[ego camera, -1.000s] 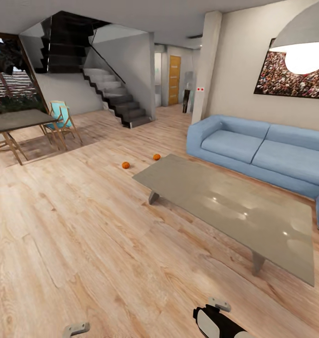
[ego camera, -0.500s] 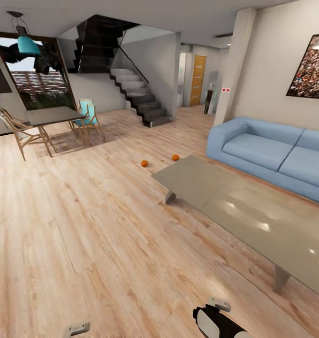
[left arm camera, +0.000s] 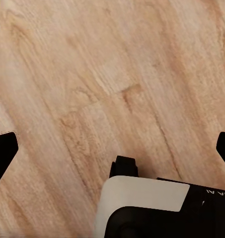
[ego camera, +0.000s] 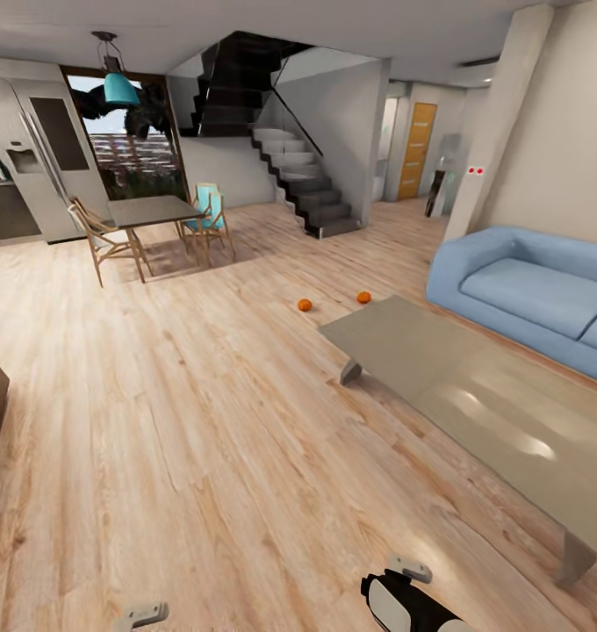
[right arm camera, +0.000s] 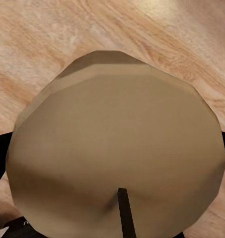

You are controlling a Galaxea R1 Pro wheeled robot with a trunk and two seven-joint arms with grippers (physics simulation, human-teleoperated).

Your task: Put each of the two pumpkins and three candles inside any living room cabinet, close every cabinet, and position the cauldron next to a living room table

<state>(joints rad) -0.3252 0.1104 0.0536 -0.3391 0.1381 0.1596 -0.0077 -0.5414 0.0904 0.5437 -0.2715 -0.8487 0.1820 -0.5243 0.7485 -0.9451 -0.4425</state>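
Pumpkins (ego camera: 305,305): two lie far ahead, left of your table (ego camera: 474,412).
Right gripper (right arm camera: 117,218): fingers hug a candle (right arm camera: 117,148).
Left gripper (left arm camera: 112,148): wide open, empty.
Risk: turn fast, you could drop it.

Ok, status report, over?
Left claw open, empty. Right claw shut on candle. Two pumpkins on floor beyond table.

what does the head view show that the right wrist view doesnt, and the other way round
Head view: two pumpkins on the floor beyond the coffee table, a blue sofa, a dining table and stairs. Right wrist view: a beige candle close up, its wick towards the camera. Both: the pale wood floor.
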